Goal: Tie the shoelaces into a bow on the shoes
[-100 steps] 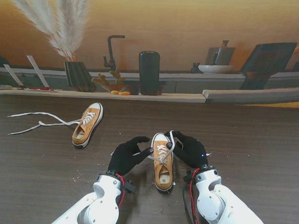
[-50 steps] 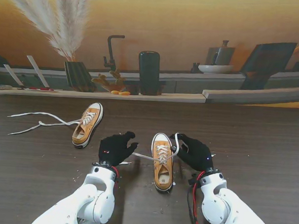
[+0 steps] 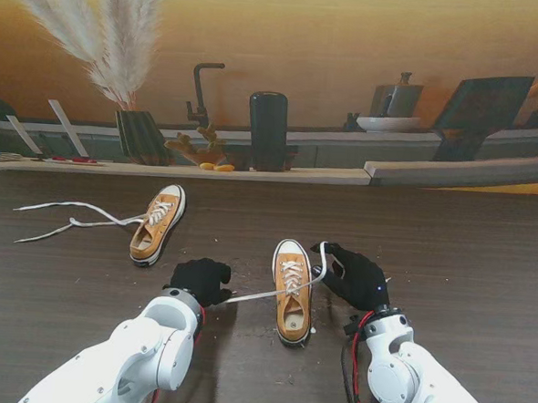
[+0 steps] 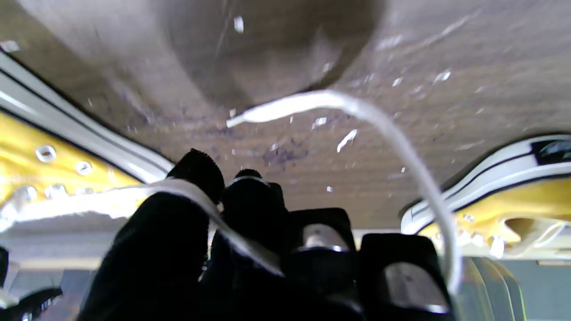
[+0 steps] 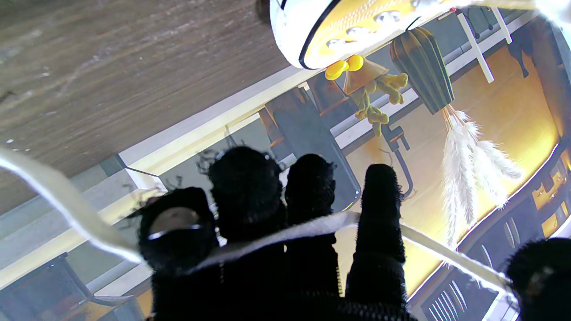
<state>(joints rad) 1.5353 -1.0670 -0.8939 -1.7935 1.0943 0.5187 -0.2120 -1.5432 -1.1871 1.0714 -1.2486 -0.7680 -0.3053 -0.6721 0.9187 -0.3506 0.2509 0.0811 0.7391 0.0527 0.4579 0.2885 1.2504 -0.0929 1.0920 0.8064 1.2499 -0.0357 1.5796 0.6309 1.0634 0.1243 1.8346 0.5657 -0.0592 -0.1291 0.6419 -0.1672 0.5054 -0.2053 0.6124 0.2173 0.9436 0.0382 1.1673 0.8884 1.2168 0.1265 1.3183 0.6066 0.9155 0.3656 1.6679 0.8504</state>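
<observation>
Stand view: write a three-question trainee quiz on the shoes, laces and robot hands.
1. True or false: the far shoe has its laces tied in a bow.
2. Which robot hand pulls a lace out to the left of the near shoe: A left robot hand, B right robot hand?
3. Fill in: the near shoe's toe points ___ from me.

Key: 1 false, they trail loose over the table; 2 A; 3 away.

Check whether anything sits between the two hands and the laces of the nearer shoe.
Nothing visible does. The left hand already holds one lace pulled taut from the nearer shoe, and the right hand has the other lace across its fingers.
</observation>
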